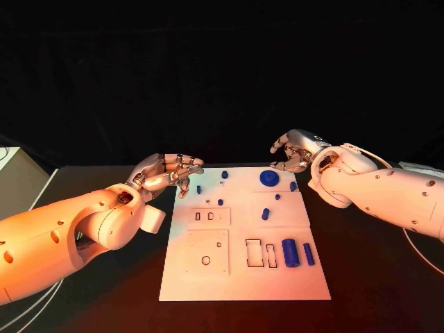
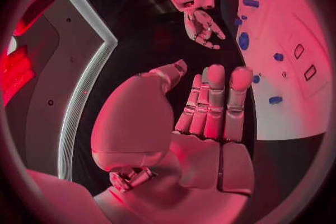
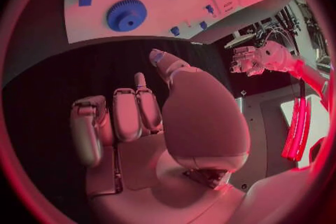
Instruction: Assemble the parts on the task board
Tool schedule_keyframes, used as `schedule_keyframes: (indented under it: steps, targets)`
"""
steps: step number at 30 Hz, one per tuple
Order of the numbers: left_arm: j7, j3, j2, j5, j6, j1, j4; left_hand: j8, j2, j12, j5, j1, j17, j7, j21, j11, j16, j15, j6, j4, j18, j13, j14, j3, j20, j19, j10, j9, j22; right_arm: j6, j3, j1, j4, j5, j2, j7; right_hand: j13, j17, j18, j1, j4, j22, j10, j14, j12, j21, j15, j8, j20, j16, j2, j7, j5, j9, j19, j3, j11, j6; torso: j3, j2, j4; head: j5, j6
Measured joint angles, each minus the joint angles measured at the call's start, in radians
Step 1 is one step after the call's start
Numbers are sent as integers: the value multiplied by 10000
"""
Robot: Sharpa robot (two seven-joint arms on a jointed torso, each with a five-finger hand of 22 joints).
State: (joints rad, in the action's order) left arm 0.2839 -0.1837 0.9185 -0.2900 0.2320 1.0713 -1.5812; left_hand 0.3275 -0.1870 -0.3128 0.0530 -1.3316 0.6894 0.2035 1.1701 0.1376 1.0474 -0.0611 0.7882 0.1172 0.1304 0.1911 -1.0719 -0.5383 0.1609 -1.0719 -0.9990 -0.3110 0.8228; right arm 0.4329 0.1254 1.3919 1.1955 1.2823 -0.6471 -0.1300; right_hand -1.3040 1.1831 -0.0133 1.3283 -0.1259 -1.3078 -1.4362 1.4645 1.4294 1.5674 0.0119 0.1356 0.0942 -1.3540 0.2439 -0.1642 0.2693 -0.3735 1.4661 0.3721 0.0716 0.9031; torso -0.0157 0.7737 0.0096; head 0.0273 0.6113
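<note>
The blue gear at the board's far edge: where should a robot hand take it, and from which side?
Probably by its toothed rim, from above. The blue gear lies flat on the task board, so only rim and top face are exposed. The right robot hand, empty beside it, is nearest.

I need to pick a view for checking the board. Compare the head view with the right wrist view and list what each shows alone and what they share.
Head view alone: the near part of the task board with its rectangular cutouts, and the two blue cylinders lying side by side there.

Right wrist view alone: the inner side of the right hand, holding nothing.

Both: the blue gear, the far small parts, and the left hand.
</note>
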Motion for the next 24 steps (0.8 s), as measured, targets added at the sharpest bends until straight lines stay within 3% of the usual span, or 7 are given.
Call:
schedule_keyframes:
  steps: [5,13,24]
  targets:
    - [0,0,-7,1,-31,-15,1,0,0,0,0,0,0,0,0,0,0,0,0,0,0,0,0,0,0,0,0,1,0,-565,-1,5,-161,-307,-61,11,-42,884,-1,-4,-66,1,-270,20,499,0,-49,68,30,-499,-4,-39,0,10,0,-66,67,-74,-32,-33,-37,3,22]
    - [0,2,-8,1,-77,-58,-24,0,0,0,0,0,0,0,0,0,0,0,0,0,0,1,0,0,0,0,0,2,1,-1245,41,-84,-569,-378,144,-28,-42,1121,-3,-4,-83,2,-275,21,582,-1,-49,73,30,-643,-4,-33,0,10,0,-83,69,-98,-19,-21,-37,-64,46]
    - [-15,3,16,2,-154,-105,-54,0,0,0,0,0,0,0,0,0,0,0,0,0,0,2,0,0,0,0,0,4,2,-1576,92,-368,-1106,-108,614,-115,-40,1228,-5,-4,-122,3,-276,-15,615,-2,-85,111,29,-699,-4,-34,-61,30,0,-122,70,-98,-9,-3,-15,-94,62]
